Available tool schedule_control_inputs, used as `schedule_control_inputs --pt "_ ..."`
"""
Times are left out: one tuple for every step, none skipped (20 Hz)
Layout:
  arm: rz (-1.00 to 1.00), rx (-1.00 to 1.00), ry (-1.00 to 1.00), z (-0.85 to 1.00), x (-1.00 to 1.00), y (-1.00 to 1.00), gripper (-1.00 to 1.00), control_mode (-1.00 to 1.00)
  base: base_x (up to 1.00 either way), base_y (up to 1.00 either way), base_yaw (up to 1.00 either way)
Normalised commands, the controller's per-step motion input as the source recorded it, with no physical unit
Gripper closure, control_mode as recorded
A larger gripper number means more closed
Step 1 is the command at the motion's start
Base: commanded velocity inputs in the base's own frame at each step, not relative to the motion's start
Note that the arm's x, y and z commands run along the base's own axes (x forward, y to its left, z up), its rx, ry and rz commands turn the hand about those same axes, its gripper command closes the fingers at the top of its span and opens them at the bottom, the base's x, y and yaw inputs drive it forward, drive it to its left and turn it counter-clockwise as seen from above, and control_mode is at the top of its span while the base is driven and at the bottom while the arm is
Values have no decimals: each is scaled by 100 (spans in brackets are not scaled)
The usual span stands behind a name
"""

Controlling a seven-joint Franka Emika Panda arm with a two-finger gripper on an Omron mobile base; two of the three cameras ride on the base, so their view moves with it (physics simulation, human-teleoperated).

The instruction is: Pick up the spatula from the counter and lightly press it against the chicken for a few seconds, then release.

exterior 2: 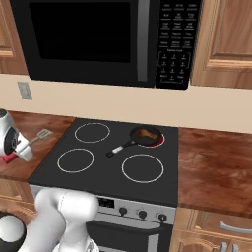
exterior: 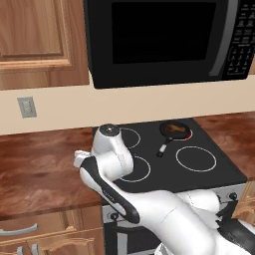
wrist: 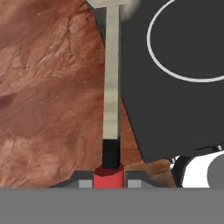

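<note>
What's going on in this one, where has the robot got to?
The gripper is shut on the red handle end of the spatula, whose blade points out over the wooden counter just left of the stove. The chicken sits in a small pan on the back right burner, which glows red. The spatula is well away from the chicken, so the pressing is not yet done.

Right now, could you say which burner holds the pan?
The back right burner, glowing red beneath the pan; the other three are plain white rings.
</note>
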Motion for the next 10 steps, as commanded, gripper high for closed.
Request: schedule_control_inputs --pt "0 0 0 44 -27 -78 100 -100 0 0 0" --pt "0 0 0 41 -29 -79 100 -100 0 0 0" --pt "0 0 0 40 -30 -79 100 -100 0 0 0" --pt "0 0 0 30 -33 -77 100 -100 0 0 0" --pt "0 0 0 24 -31 -73 100 -100 0 0 0" --pt "0 0 0 22 -28 -73 100 -100 0 0 0" --pt "0 0 0 18 -23 -68 100 -100 0 0 0" --pt "0 0 0 14 -17 -65 100 -100 0 0 0" --pt "0 0 0 11 -13 -62 100 -100 0 0 0" --pt "0 0 0 9 -2 -52 100 -100 0 0 0"
